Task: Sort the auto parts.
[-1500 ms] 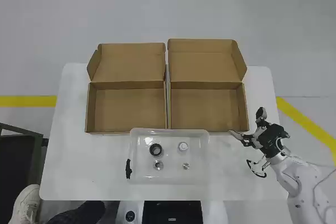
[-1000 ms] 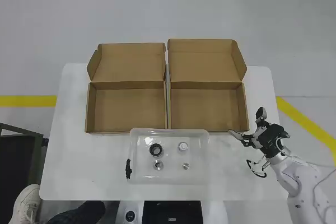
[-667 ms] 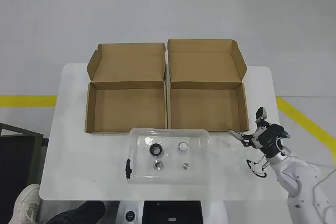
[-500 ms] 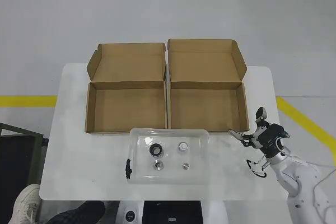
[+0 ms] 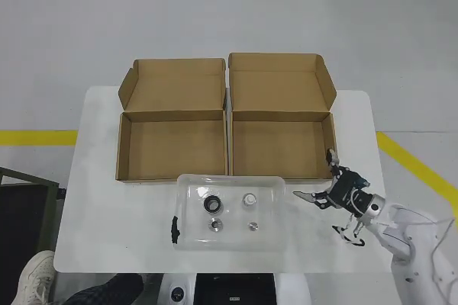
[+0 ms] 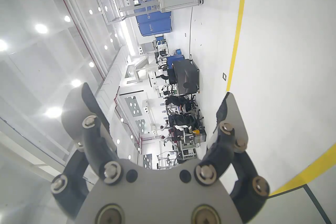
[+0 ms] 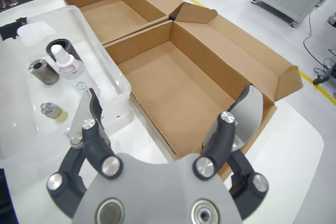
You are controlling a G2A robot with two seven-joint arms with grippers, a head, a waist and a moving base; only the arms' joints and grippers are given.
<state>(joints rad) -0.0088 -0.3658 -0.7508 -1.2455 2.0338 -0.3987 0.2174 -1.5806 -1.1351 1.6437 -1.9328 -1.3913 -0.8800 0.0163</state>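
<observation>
1. Top view: the right pincer point(image 5: 314, 177) is hovering closer to the clear plastic tray point(image 5: 229, 178) than before, having swung in from the right edge of the table point(image 5: 99, 191). Its fingers are standing spread. The left cardboard box point(image 5: 172, 149) and the right cardboard box point(image 5: 278, 149) are lying side by side, flaps open. The tray, with its long side running along the table's near edge, is holding a black ring point(image 5: 212, 205), a white-capped bottle point(image 5: 249, 199), a steel cylinder point(image 5: 215, 224) and a small stud point(image 5: 253, 225).
2. Left wrist view: the left pincer point(image 6: 157, 93) is gaping wide, gripping nothing, aiming across a glossy workshop floor point(image 6: 283, 51).
3. Right wrist view: the right pincer point(image 7: 170, 92) is hanging spread and empty, with one finger by the tray's point(image 7: 115, 72) corner and the other over the right cardboard box's point(image 7: 183, 78) end wall. The steel cylinder point(image 7: 43, 71) is standing upright, bore facing up. The bottle point(image 7: 64, 58) is standing upright near the ring point(image 7: 61, 47).
</observation>
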